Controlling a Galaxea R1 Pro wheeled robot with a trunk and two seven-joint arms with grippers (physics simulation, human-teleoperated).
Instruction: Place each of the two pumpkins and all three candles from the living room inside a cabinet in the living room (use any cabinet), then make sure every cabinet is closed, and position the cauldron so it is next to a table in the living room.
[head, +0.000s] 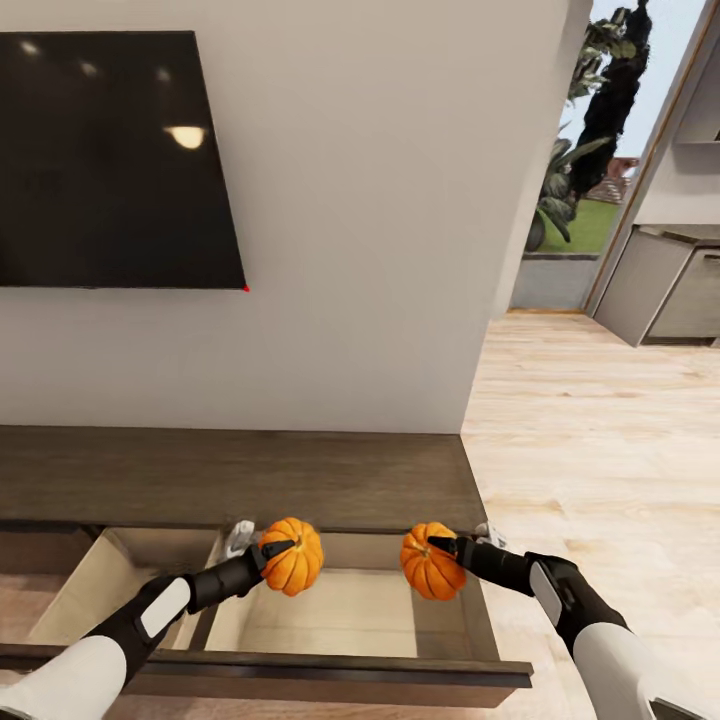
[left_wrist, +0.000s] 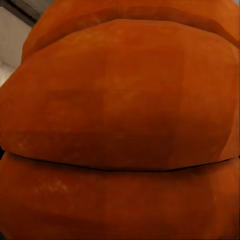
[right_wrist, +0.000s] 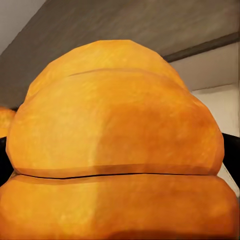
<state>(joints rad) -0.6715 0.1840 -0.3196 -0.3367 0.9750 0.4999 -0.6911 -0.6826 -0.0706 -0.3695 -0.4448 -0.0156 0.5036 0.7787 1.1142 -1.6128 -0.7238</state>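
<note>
Two orange pumpkins are held up over an open drawer, one in each gripper. The left pumpkin (head: 291, 556) is squeezed by the left gripper (head: 272, 551), whose dark fingers are pressed against its side. The right pumpkin (head: 432, 561) is squeezed the same way by the right gripper (head: 446, 548). The two pumpkins are kept near each other, but a gap can be seen between them. Both are held above the pale wood inside of the drawer (head: 340, 610), which is pulled out from the long, low, dark brown cabinet (head: 240, 478). The drawer's dark front edge is seen just below the arms. A second pale drawer space (head: 110, 580) is seen beside it, under the left arm, and it is open too. In the left wrist view, the left pumpkin (left_wrist: 120, 120) is seen very close up, with its deep orange ribs and a dark groove running across it. In the right wrist view, the right pumpkin (right_wrist: 117, 145) is also seen very close, lit brighter, with the dark cabinet top and pale wall behind it. A small bit of the other pumpkin is caught at the edge of that view. A big black screen (head: 115, 160) is hung on the white wall (head: 380, 250) above the cabinet. A light wood floor (head: 600, 450) is spread out to the right, and green plants (head: 590, 130) are seen through an opening far back.
</note>
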